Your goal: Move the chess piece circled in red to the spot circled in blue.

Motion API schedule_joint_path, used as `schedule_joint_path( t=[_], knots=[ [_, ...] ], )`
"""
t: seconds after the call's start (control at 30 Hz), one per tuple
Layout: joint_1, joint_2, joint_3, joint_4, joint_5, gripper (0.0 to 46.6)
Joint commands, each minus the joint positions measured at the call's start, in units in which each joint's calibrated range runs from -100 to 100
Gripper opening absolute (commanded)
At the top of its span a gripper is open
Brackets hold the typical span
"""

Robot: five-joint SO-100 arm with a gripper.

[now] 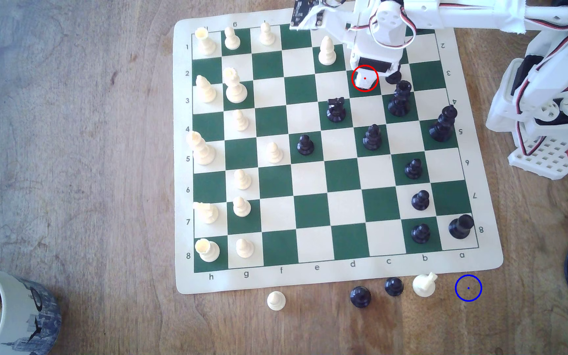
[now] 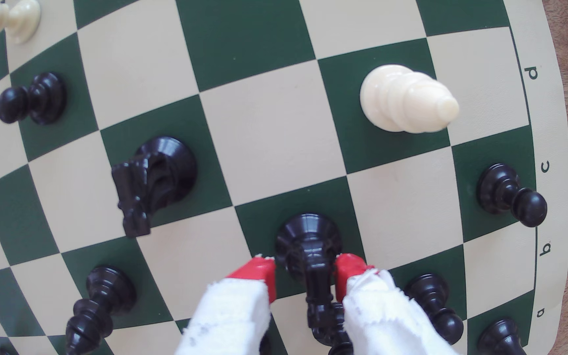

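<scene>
End effector low over the chess mat, near the far edge of the board in the exterior view. Two red-tipped fingers, wrapped in white tape higher up, stand apart on either side of a black knight. Tips sit level with its round base, very close to it. Cannot tell whether they actually press on the piece.

Knight upright on a green square. In the exterior view the end effector covers it; the red ring is drawn over that same spot.

Neighbours, wrist view: second black knight on a green square a diagonal step away; white bishop further off towards the d-file label; black pawn near the lettered border; further black pieces close around the fingers.

Blue ring on bare brown wood of the desk, off the mat's near corner by the a-file label, well apart from the knight. Just beside it, to the exterior view's left, a row of pieces off the mat: white knight, two black pawns, a white pawn.

Mug in the exterior view's lower left corner
</scene>
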Motion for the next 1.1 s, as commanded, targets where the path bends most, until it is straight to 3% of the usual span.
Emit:
schedule_joint_path(
  t=[0.0, 0.23, 0.47, 0.63, 0.8, 1.07],
  knots=[
    [-0.18, -0.71, -0.65, -0.23, -0.15, 4.8],
    [-0.58, -1.3, -0.65, 0.26, -0.1, 0.3],
    [-0.73, -5.04, -1.83, 2.55, -0.15, 0.3],
    [-2.69, -14.12, -8.63, 14.76, -0.78, 0.3],
    [-8.01, -25.41, -12.07, 24.83, -1.32, 0.3],
    [-27.48, -33.81, -11.53, 32.61, -6.4, 0.3]
  ],
)
